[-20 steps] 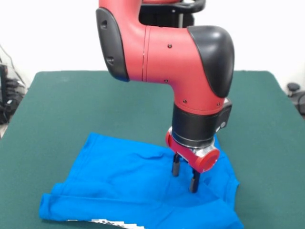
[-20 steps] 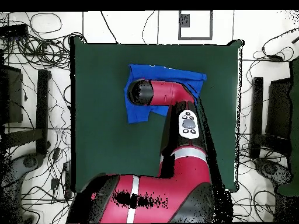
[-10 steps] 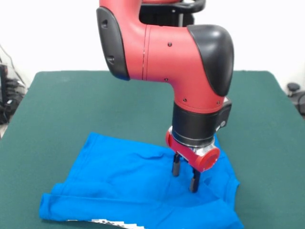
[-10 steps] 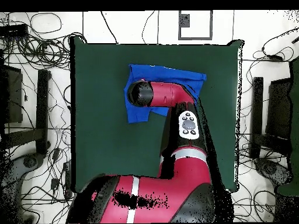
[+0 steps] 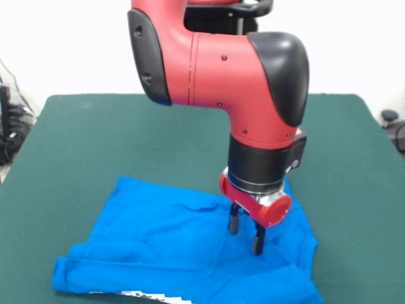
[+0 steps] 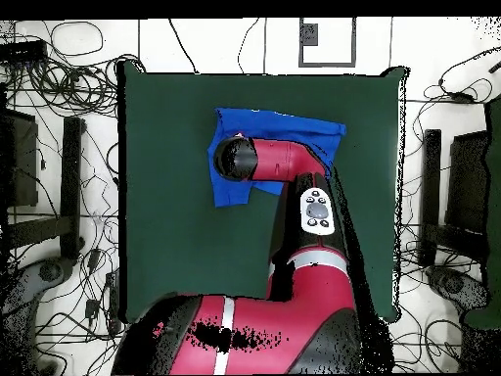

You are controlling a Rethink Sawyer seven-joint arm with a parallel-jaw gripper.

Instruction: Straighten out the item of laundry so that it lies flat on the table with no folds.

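The item of laundry (image 5: 164, 244), a bright blue T-shirt, lies plain side up near the front edge of the green table (image 5: 95, 139), with soft creases and a strip of white print showing at its lower hem. My gripper (image 5: 245, 235) stands upright over the shirt's right half, open, its two black fingertips (image 5: 233, 225) just above or touching the cloth, with nothing between them. In the overhead view the shirt (image 6: 284, 125) shows around the arm's wrist, which hides the gripper and the shirt's middle.
The table (image 6: 176, 225) stretches well beyond the shirt on every side but the front. Cables and equipment lie on the floor (image 6: 59, 78) around the table. My red arm (image 6: 284, 162) reaches across the table's middle.
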